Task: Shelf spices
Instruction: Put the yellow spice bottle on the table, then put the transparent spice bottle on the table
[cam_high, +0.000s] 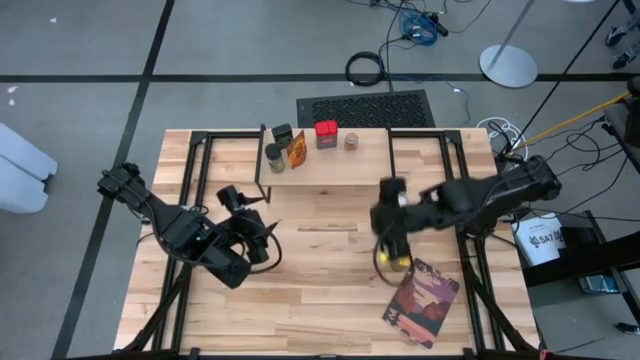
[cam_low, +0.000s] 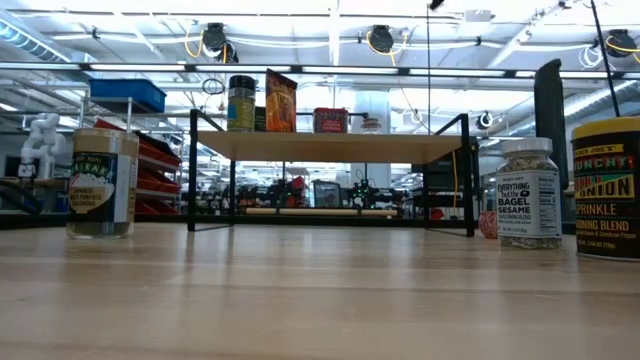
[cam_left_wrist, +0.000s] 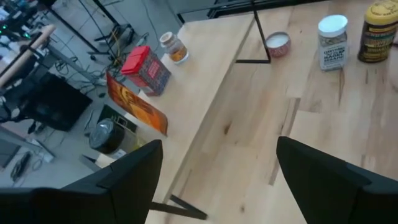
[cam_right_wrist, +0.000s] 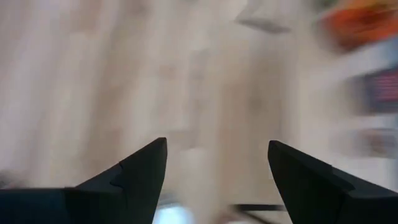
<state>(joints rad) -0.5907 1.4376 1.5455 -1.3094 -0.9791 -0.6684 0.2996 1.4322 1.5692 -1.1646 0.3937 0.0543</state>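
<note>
Standing on the low pale-plank shelf with thin black legs (cam_high: 330, 160) are five spices: a dark jar, another dark container, an orange packet (cam_high: 297, 147), a red tin (cam_high: 326, 134) and a small jar. In front of that shelf, both grippers, left (cam_high: 262, 232) and right (cam_high: 392, 238), hang spread apart, holding nothing, the right above a yellow-topped jar (cam_high: 398, 262).

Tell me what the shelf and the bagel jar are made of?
The shelf looks like a pale, matte wooden plank on thin black legs, probably metal. The bagel jar seems clear glass or plastic: seasoning shows through above its label, under a white cap.

Pale wood plank table (cam_high: 330, 290), black metal-legged shelf (cam_high: 330, 165), glossy book (cam_high: 421, 301)
</note>
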